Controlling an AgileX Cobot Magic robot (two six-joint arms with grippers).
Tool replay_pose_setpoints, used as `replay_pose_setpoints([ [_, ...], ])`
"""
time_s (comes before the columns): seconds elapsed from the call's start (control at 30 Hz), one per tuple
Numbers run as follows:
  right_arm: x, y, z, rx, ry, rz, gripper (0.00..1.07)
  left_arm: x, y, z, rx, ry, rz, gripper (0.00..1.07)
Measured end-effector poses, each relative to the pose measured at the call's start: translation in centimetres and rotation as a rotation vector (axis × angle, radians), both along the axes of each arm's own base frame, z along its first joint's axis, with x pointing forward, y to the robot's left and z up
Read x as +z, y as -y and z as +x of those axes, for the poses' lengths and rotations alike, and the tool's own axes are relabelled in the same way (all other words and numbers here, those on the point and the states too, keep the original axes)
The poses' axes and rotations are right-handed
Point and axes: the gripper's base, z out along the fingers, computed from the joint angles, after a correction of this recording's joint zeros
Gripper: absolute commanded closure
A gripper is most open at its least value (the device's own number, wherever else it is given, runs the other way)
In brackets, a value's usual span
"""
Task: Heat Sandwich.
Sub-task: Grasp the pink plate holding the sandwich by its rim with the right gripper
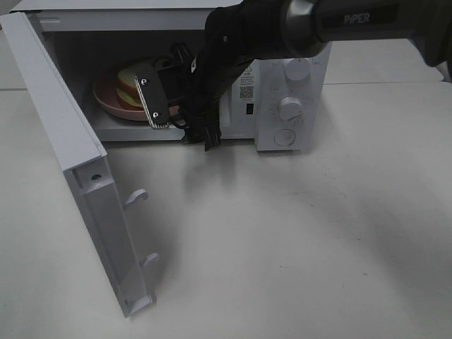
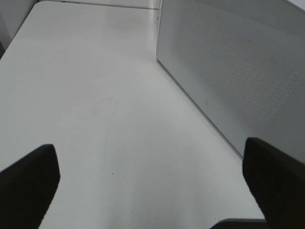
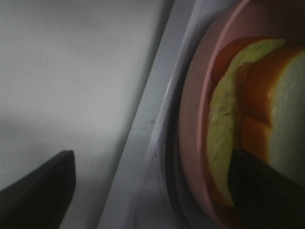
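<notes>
Reaching into the open microwave (image 1: 289,106), the right gripper (image 1: 169,85) is hanging at the mouth of the cavity with its fingers spread wide and clasping nothing. In the right wrist view, one finger is hovering over the pale surface outside the sill and the other over the sandwich (image 1: 129,86). The sandwich is lying on the pink plate (image 1: 106,100), and the plate is sitting inside the cavity, towards its left side. The left gripper (image 2: 148,167) is also released, with nothing between its fingers, and is hovering over the table (image 1: 282,233) just beside the perforated face of the door (image 1: 63,141).

Progress, as judged: loading appears complete. The arm is not yet clear of the opening, the door is standing wide open and the dials (image 1: 290,108) are untouched, so withdrawing, shutting and starting the heat are all left to do.

Limits of view: the right arm is covering the middle of the cavity and the right part of the plate. Whether the finger over the sandwich is touching bread or rim cannot be told, since the close view is dim and cropped. The left arm is not appearing in the high view at all, and the dial markings are too small to read.
</notes>
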Motion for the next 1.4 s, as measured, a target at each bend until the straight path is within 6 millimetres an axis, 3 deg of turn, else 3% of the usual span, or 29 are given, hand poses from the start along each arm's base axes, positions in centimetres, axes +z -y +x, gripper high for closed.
replay_pose_setpoints([
  [0.6,-0.4,-1.5,2.5,-0.085,-0.014,0.023,0.27,0.0,0.0,0.0,0.000,0.000,0.000,0.08],
  [0.8,-1.8,-1.7,2.8,-0.097,-0.037,0.014,0.28,0.0,0.0,0.0,0.000,0.000,0.000,0.08],
  [1.03,-1.8,-1.7,2.8,-0.098,-0.037,0.015,0.29,0.0,0.0,0.0,0.000,0.000,0.000,0.08],
  [1.33,-4.2,-1.8,3.0,-0.095,-0.055,-0.009,0.31,0.0,0.0,0.0,0.000,0.000,0.000,0.08],
  [1.4,-4.2,-1.8,3.0,-0.095,-0.054,-0.007,0.39,0.0,0.0,0.0,0.000,0.000,0.000,0.08],
])
